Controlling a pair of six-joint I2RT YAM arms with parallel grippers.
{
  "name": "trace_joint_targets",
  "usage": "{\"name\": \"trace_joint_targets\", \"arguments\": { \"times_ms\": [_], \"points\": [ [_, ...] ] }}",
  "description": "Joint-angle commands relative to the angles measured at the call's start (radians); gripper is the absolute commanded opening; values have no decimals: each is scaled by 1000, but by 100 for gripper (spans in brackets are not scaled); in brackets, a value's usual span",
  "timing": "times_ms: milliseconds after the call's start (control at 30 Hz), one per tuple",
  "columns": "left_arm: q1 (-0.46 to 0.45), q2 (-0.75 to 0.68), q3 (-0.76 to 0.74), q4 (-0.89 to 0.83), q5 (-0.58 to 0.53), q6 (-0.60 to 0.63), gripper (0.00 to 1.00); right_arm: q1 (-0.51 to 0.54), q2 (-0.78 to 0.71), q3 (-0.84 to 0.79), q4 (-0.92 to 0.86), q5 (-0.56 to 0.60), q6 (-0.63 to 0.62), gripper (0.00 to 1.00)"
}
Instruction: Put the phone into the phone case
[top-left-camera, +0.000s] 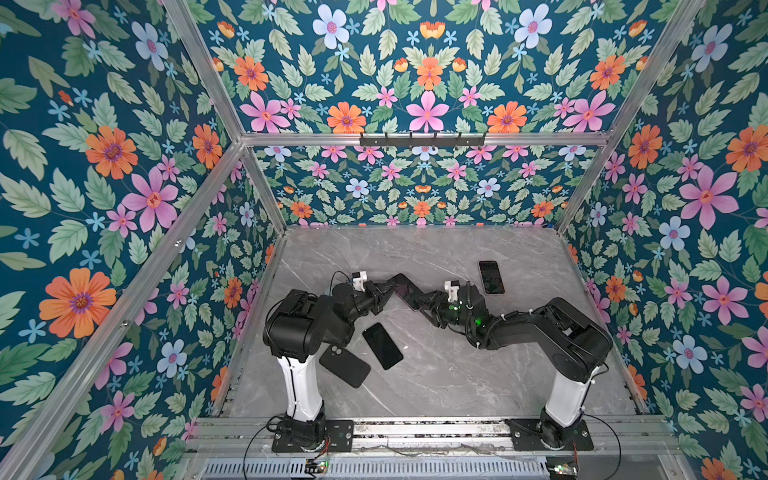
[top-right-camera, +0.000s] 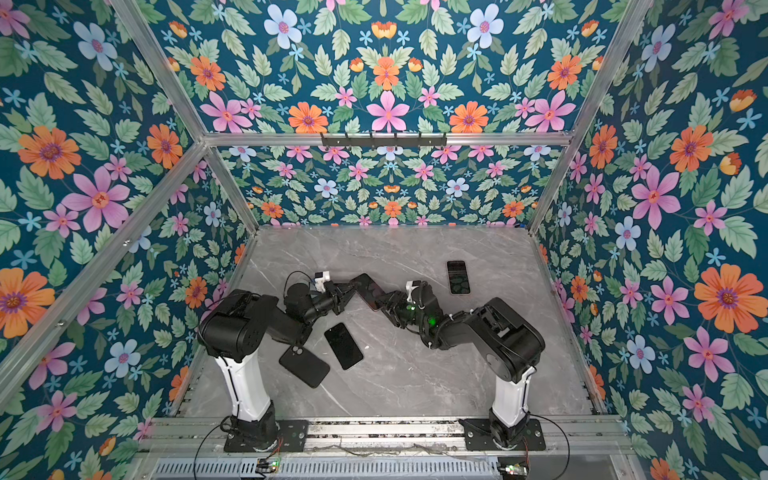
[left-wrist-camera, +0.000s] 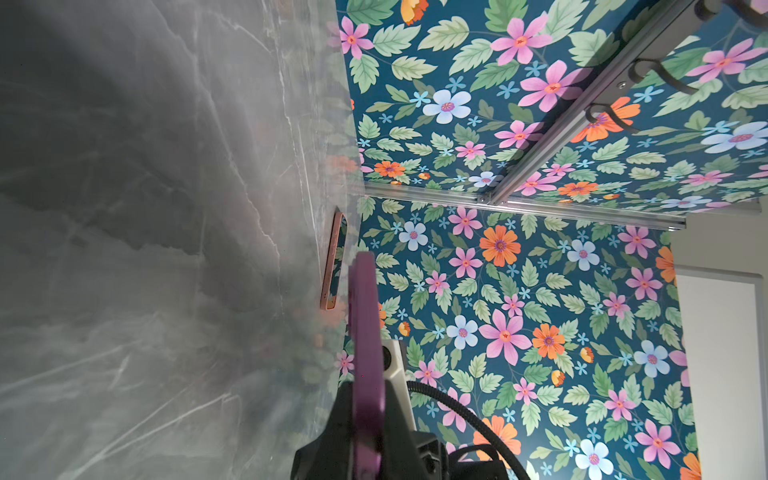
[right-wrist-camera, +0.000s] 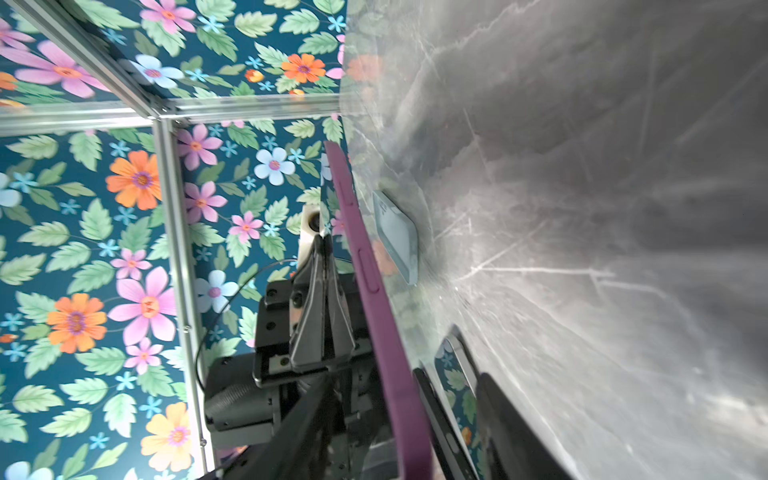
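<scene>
Left gripper (top-left-camera: 383, 291) clamps purple phone case (right-wrist-camera: 374, 291) mid-air. Right gripper (top-left-camera: 427, 302) straddles case and phone (right-wrist-camera: 451, 386); grip unclear. Align edges, seat 1 corner first, squeeze slowly.

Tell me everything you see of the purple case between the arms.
The case is purple, matte and rubbery-looking, thin, with raised button covers along its edge. It is held roughly flat, clear of the table, slanting across the middle. The left gripper is shut on one end; the right gripper, open, straddles the other end without gripping.
</scene>
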Motion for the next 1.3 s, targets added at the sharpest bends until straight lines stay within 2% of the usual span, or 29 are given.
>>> {"name": "trace_joint_targets", "arguments": {
  "times_ms": [0,133,500,767,1100,1167,1267],
  "points": [
    [1,1,-2,96,-4,-27,0,1,23,-4,179,2,75,43],
    [1,-5,1,95,-6,-26,0,1,15,-29,202,16,77,34],
    [1,-9,-6,95,-18,-22,0,-1,-24,-68,207,21,67,33],
    [1,-16,-7,69,-21,-14,0,-1,-31,-70,216,12,64,27],
    [3,-22,0,19,-24,12,0,-2,-36,-68,214,3,64,10],
    [4,-32,1,-2,-23,26,4,-1,-37,-67,215,1,64,7],
    [7,-59,2,-60,-20,61,22,-5,-42,-61,204,-6,61,4]
  ]
}}
